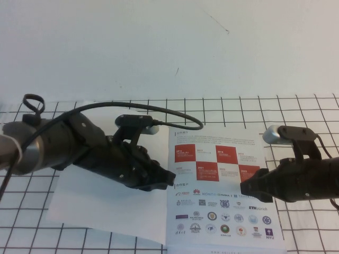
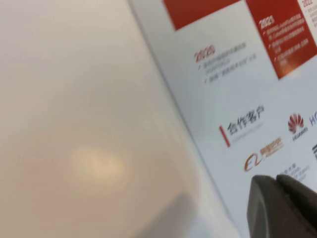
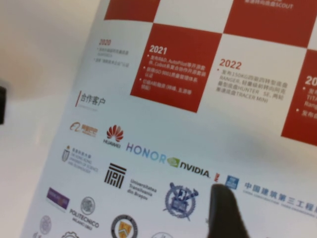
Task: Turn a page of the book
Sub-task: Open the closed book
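Thin glossy red-checkered page: light, floppy, slick; take its outer edge. Left gripper at the spine, right gripper over the logos; you can't tell either's fingers.

book: lies open on the counter
page: right half
left end effector: over the fold
right end effector: over the page

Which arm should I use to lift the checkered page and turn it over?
Probably the right. The right end effector sits at the page's free outer side, over the logo rows. The left end effector hovers at the book's spine, a poor lifting spot.
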